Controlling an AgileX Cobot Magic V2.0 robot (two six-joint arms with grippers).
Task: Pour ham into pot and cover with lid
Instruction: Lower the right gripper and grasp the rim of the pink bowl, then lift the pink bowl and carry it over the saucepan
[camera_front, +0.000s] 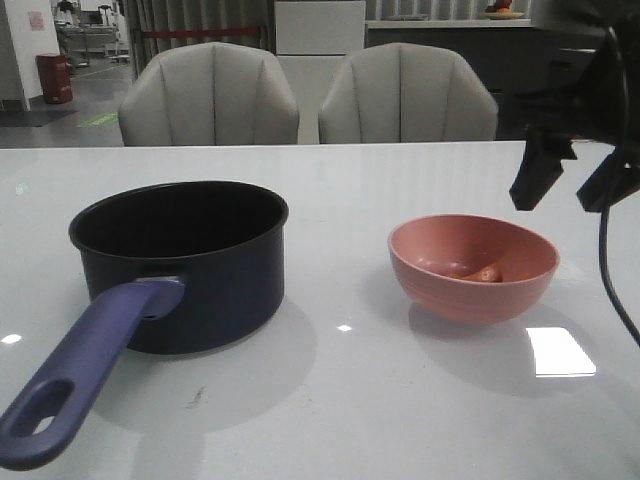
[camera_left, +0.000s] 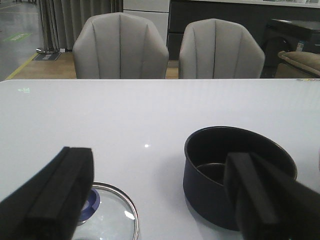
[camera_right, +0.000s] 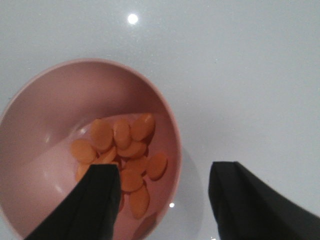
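Resting on table (camera_front: 330, 400), left to right:
Lid (camera_left: 112, 217): flat beside pot, under left gripper (camera_left: 155, 200), fingers apart.
Pot (camera_front: 185, 265): upright, handle toward camera.
Ham (camera_right: 125, 155): inside pink bowl (camera_front: 473, 268).
Right gripper (camera_front: 570, 185): above bowl's rim, fingers apart.

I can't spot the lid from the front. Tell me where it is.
The lid shows only in the left wrist view, flat on the table beneath the open left gripper, beside the pot.
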